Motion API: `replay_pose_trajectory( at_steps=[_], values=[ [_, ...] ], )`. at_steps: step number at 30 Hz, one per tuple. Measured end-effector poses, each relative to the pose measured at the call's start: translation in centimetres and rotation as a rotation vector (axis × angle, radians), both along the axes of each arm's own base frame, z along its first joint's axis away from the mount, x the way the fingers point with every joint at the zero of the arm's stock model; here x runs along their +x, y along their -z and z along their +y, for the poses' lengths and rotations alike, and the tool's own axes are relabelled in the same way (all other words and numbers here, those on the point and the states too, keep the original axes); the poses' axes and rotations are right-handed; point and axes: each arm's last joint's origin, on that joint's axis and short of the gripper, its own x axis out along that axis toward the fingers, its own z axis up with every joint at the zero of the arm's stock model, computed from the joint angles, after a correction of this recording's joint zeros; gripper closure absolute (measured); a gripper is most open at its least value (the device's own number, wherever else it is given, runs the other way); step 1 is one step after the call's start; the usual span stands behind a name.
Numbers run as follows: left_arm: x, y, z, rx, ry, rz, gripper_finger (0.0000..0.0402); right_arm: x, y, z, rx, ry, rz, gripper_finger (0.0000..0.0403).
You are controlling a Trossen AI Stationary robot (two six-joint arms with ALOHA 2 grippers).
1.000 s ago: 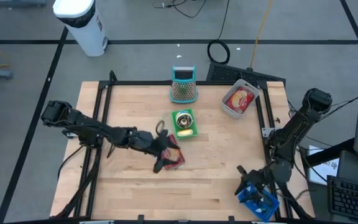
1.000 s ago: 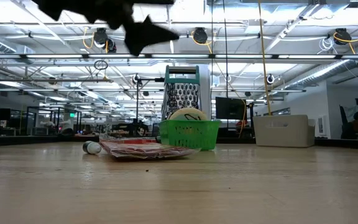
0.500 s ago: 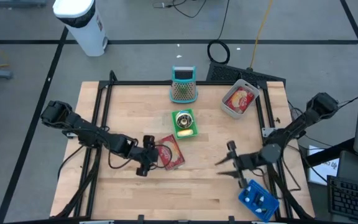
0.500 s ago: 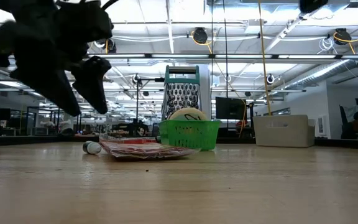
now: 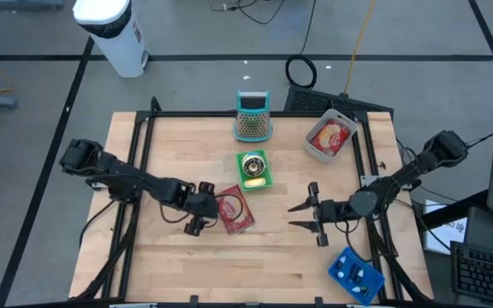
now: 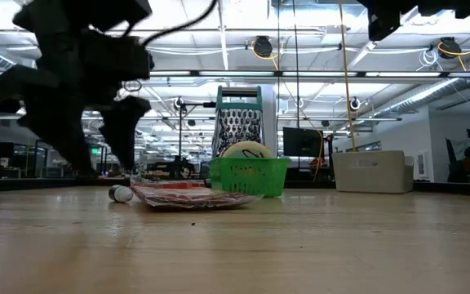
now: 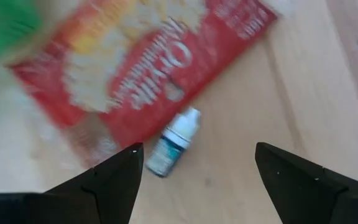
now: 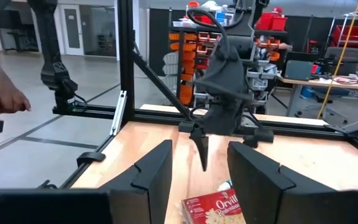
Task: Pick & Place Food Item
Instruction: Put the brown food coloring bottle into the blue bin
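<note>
Popcorn packet (image 5: 234,210) is seen lying flat on the wooden table (image 5: 178,257), just below the green basket (image 5: 254,170), with a small dropper bottle (image 7: 173,142) touching its edge. Left gripper (image 5: 199,208) is held wide open beside both; right gripper (image 5: 305,214) is poised partly open, empty, well apart.
</note>
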Motion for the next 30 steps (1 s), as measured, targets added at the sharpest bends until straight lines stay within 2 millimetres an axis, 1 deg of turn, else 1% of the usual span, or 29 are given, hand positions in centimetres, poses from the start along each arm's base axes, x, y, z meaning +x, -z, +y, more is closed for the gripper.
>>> replay_pose_trajectory(
  at_steps=[2, 5, 10, 14, 18, 22, 28, 30],
  values=[
    [0.3, 0.7, 0.2, -0.043, 0.032, 0.036, 0.0089, 0.1, 0.0, -0.1, 0.000, 0.005, 0.000, 0.0257],
    [0.6, 1.9, 0.5, -0.049, 0.073, 0.080, 0.0089, 0.0, -0.1, -0.1, 0.004, 0.005, -0.006, 0.0257],
    [1.1, 2.8, 1.2, -0.040, 0.097, 0.102, 0.0090, 0.0, -0.1, -0.1, 0.003, 0.005, -0.009, 0.0257],
    [1.2, 3.0, 1.7, -0.070, 0.073, 0.112, 0.0089, 0.1, -0.1, -0.1, 0.002, 0.006, -0.008, 0.0257],
    [1.2, 3.0, 1.9, -0.154, -0.059, 0.138, 0.0090, 0.0, -0.1, -0.1, -0.012, 0.006, -0.008, 0.0257],
    [0.8, 3.1, 1.9, -0.197, -0.173, 0.191, 0.0090, 0.0, 0.0, -0.1, -0.042, 0.008, -0.012, 0.0257],
    [0.0, 3.3, 0.6, -0.112, -0.121, 0.242, 0.0090, 0.1, 0.0, -0.2, -0.059, 0.015, -0.012, 0.0257],
    [-0.2, 3.3, 0.2, -0.099, -0.138, 0.241, 0.0089, 0.2, 0.0, -0.4, -0.060, 0.021, -0.007, 0.0257]
  ],
)
